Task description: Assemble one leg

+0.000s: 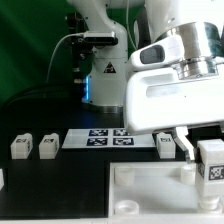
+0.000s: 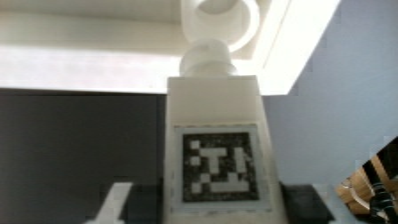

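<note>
My gripper [image 1: 207, 150] is shut on a leg [image 1: 212, 163], a white chunky block with a black-and-white tag on its face. It holds the leg upright over the right part of the large white tray-like piece [image 1: 150, 195]. In the wrist view the leg [image 2: 217, 120] fills the middle between my gripper's [image 2: 222, 205] fingers [image 2: 128, 200]. Its round threaded end [image 2: 217, 30] reaches the white tray-like piece [image 2: 89, 50]. Whether the end touches the piece I cannot tell.
Two loose legs [image 1: 20, 146] [image 1: 47, 146] lie at the exterior view's left, and another leg [image 1: 166, 145] lies beside the marker board [image 1: 105, 137]. A further white part [image 1: 2, 178] shows at the left edge. The robot base and cables are behind.
</note>
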